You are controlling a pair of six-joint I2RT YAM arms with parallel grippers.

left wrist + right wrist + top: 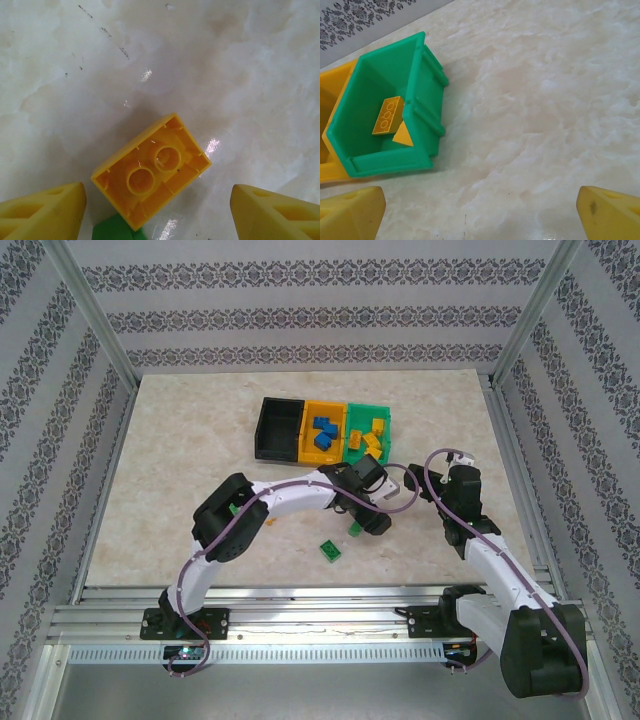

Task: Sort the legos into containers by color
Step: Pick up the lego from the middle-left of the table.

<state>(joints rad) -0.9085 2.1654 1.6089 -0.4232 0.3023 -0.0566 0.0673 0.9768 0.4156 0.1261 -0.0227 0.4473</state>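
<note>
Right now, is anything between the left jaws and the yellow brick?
Nothing visible. The yellow brick lies hollow side up between the open left jaws, and neither jaw touches it. A green brick sits at its near corner, off the closing line.

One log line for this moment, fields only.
left gripper open over upturned yellow brick, not gripping | right gripper open, empty, near green bin | green brick loose on table

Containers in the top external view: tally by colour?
black container: 1
orange-yellow container: 1
green container: 1
Total: 3
</note>
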